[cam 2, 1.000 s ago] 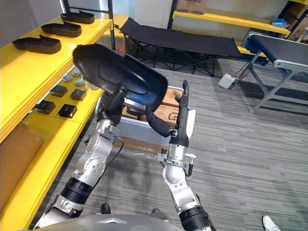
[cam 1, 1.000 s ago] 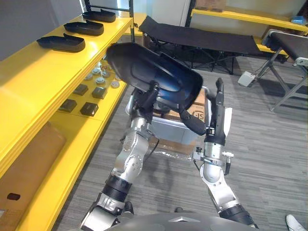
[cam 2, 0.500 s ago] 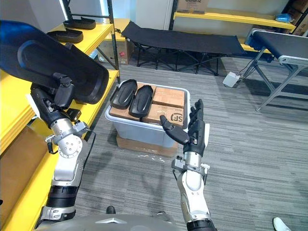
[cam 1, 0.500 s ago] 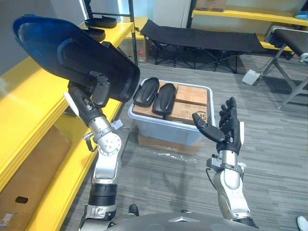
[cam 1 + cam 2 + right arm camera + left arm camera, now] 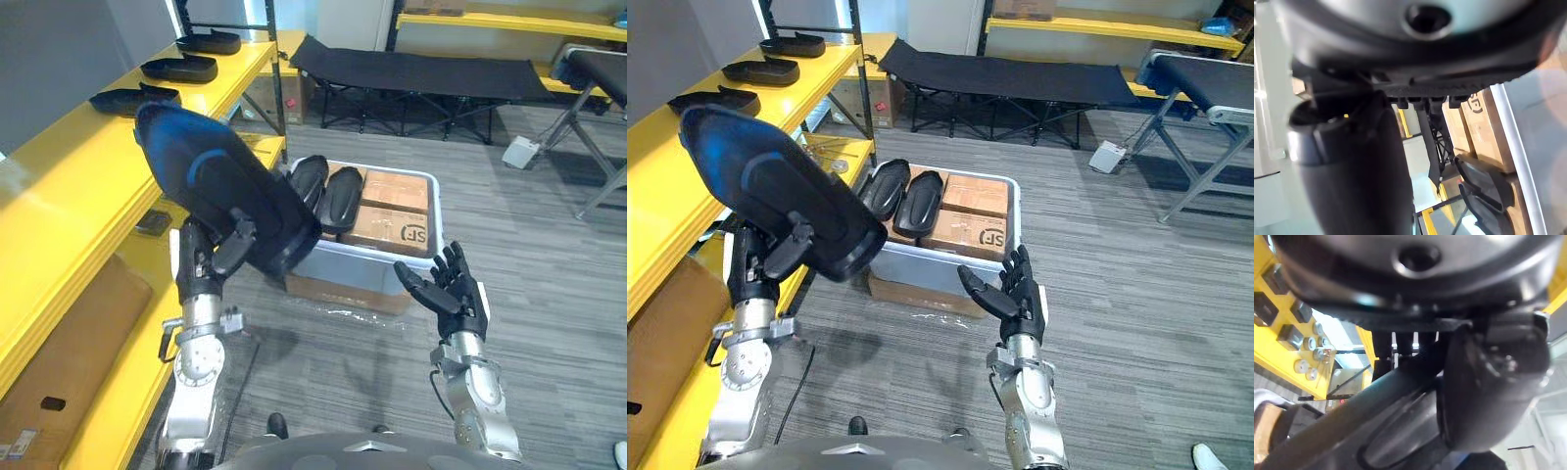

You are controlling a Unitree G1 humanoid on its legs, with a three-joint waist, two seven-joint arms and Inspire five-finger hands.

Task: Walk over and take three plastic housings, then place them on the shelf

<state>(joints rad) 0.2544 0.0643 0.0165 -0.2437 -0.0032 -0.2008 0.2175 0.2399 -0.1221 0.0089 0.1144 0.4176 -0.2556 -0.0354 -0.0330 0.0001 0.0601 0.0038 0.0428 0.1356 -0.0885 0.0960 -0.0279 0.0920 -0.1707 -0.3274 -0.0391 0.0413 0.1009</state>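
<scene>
Left hand [image 5: 204, 262] is pinching the black housing [image 5: 225, 191] by its lower edge, bulk sticking up above the fingers; right hand [image 5: 456, 299] is spreading open, empty. Top-heavy grip, might be slipping before the shelf [image 5: 59, 186]

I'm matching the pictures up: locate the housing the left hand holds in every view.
Left eye view: held housing, left of centre, above the left hand.
Right eye view: also left of centre.
Left wrist view: dark curved surface against the hand.
Shared landmark: yellow shelf.
</scene>
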